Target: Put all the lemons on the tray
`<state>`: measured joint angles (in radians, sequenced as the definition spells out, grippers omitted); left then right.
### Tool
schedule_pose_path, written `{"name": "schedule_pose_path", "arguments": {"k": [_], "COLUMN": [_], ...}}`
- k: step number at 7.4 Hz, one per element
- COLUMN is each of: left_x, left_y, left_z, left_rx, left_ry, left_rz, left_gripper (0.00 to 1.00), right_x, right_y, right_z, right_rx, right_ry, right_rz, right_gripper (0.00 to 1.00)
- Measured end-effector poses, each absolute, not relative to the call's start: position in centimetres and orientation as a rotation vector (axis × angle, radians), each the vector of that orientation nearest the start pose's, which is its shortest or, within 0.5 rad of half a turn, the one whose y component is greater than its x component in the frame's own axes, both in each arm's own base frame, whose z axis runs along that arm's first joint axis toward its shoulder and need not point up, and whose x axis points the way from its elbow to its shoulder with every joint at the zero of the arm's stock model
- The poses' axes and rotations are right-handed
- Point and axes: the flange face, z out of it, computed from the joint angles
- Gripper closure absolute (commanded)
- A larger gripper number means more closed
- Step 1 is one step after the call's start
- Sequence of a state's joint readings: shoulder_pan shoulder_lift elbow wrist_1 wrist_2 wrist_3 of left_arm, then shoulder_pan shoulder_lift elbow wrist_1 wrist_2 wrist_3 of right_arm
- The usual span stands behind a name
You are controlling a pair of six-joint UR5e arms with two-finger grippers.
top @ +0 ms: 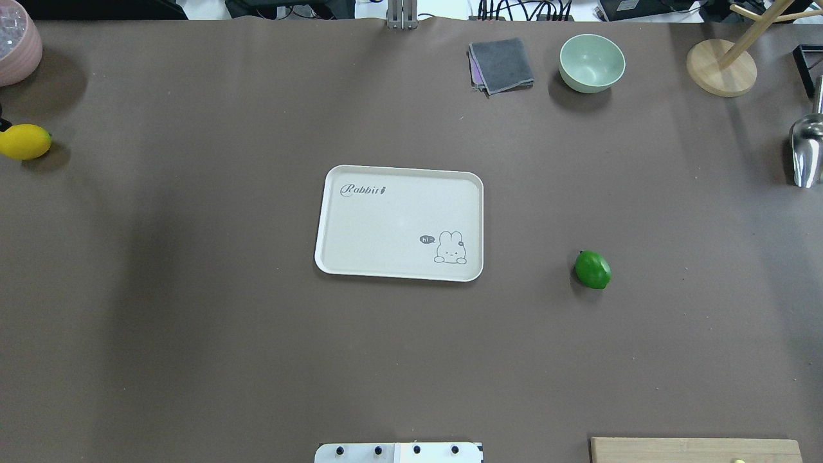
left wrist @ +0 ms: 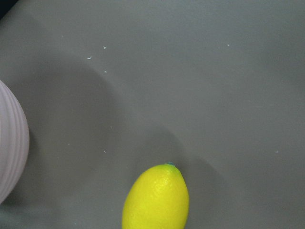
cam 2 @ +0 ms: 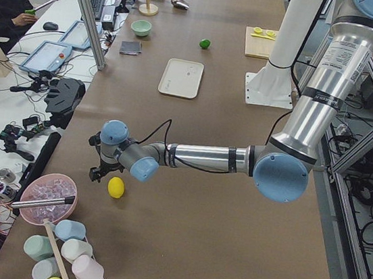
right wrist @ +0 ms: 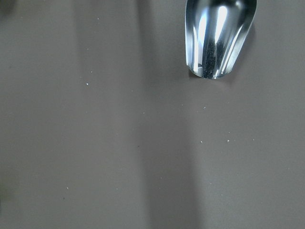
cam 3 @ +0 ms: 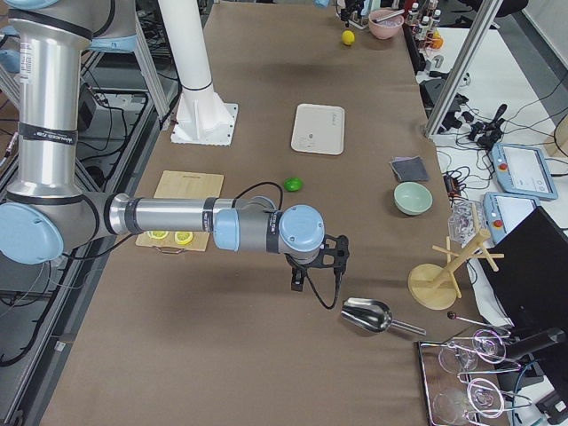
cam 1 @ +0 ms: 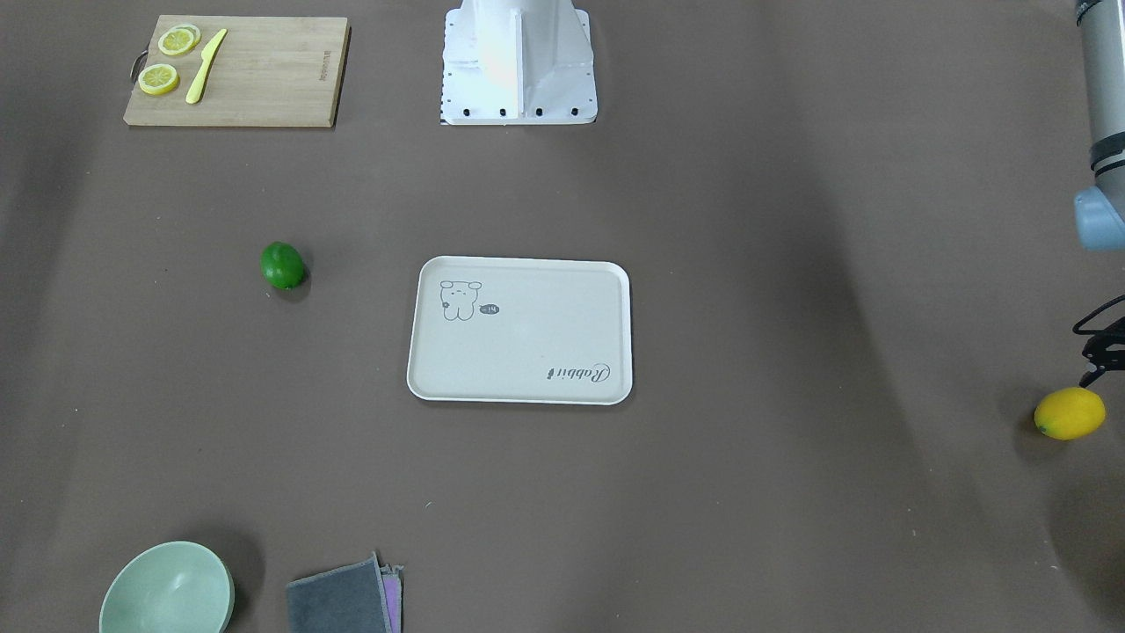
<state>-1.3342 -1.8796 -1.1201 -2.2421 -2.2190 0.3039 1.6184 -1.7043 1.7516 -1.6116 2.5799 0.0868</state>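
The yellow lemon (cam 1: 1070,413) lies on the brown table at its far end on my left side. It also shows in the overhead view (top: 24,142) and the left wrist view (left wrist: 156,198). My left gripper (cam 2: 99,172) hovers just beside and above it; it is open. The green lemon (cam 1: 283,265) lies alone on my right side, and shows in the overhead view (top: 592,269). The off-white tray (cam 1: 545,352) sits empty mid-table. My right gripper (cam 3: 318,271) hovers near a metal scoop, away from the green lemon; it is open.
A wooden cutting board (cam 1: 237,70) with lemon slices and a yellow knife is near my base. A green bowl (cam 1: 167,589) and grey cloth (cam 1: 343,598) sit at the far edge. A metal scoop (top: 807,151), wooden stand (top: 720,67) and pink bowl (top: 16,45) stand at the table's ends.
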Motion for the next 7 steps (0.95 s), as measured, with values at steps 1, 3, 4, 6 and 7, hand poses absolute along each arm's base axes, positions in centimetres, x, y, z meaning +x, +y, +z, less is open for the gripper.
{"name": "schedule_pose_path", "arguments": {"k": [1,3,4,6,7], "left_x": [8.1,9.0,9.7,10.8,11.4], "left_y": [-64.3,-64.0,-63.9,-63.6,-63.5], "left_z": [64.6,65.2,65.4,66.1,66.5], "left_rx": [0.532,0.513,0.505,0.485,0.476], "left_ry": [0.629,0.639,0.643,0.648,0.65], "left_rz": [0.678,0.683,0.69,0.704,0.71], "left_gripper": [0.03,0.03,0.03,0.03,0.03], "right_x": [7.0,7.0,7.0,7.0,6.9], "right_y": [-43.2,-43.2,-43.2,-43.3,-43.4], "right_z": [61.7,61.8,61.9,61.8,61.5], "right_rx": [-0.014,-0.016,-0.017,-0.021,-0.021], "right_ry": [-1.012,-1.011,-1.009,-1.009,-1.009], "right_rz": [0.121,0.122,0.123,0.132,0.139], "right_gripper": [0.0,0.0,0.0,0.0,0.0]}}
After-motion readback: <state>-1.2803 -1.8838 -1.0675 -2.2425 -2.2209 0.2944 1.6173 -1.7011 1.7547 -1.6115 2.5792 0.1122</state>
